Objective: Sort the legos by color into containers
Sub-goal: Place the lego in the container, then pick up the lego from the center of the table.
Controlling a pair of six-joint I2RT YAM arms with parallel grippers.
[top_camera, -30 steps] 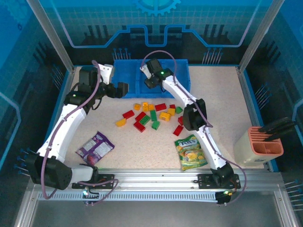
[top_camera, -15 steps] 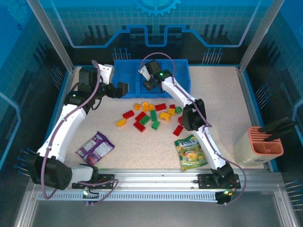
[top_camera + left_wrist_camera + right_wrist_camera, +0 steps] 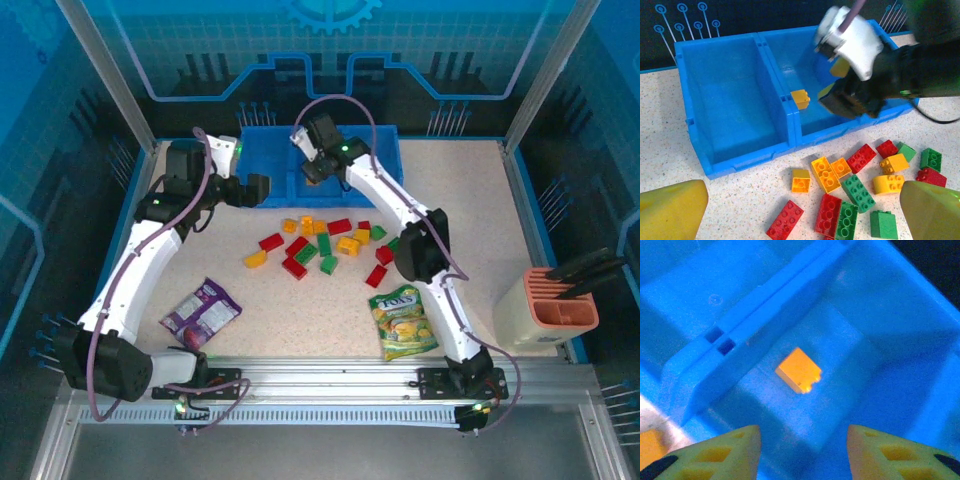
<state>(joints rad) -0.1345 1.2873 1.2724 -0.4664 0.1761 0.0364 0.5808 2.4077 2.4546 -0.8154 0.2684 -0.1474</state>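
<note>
One yellow-orange brick [image 3: 798,370] lies loose on the floor of the middle compartment of your blue tray [image 3: 790,125], close to the divider on its left side. It is the one brick I can see in the tray; the left compartment holds none.

Right gripper [image 3: 802,447]: poised over that middle compartment, jaws parted with a clear gap, nothing between them.

Left gripper [image 3: 258,189]: hovering just near of the tray's left end, jaws spread as wide as they go, empty.

Loose legos [image 3: 320,243]: roughly twenty, red, yellow-orange and green mixed, scattered on the tabletop [image 3: 470,200] just near of the tray. Several in the middle of the cluster touch or nearly touch; the red ones at the left and right edges sit more apart.

Handling, as I judge it: each brick should be light, rigid and smooth-sided, so it will not deform but may slip or tip if you pinch a corner. Take hold across two opposite flat side walls, low on the body, not on the studs. You will likely find the outlying bricks easiest, since neighbours crowd the jaws in the centre.

Not for sorting: the green-yellow snack bag [image 3: 402,322] and the purple packet [image 3: 200,310].
</note>
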